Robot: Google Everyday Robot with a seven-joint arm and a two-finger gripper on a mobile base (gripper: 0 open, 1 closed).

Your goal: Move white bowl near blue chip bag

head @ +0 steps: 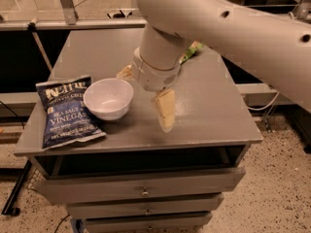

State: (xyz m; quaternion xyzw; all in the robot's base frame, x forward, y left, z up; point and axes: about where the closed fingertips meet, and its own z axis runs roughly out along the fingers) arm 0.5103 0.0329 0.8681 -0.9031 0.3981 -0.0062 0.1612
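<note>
White bowl [109,99] and blue chip bag [65,111] block left of claw [145,99]; right side free.

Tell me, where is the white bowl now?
In the camera view, the white bowl sits front-left on the table, right beside the blue chip bag, with the open gripper just right of it.

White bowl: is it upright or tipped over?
Upright: the white bowl sits on its base on the table, rim level, opening up. The gripper is beside it, open, not holding it.
</note>
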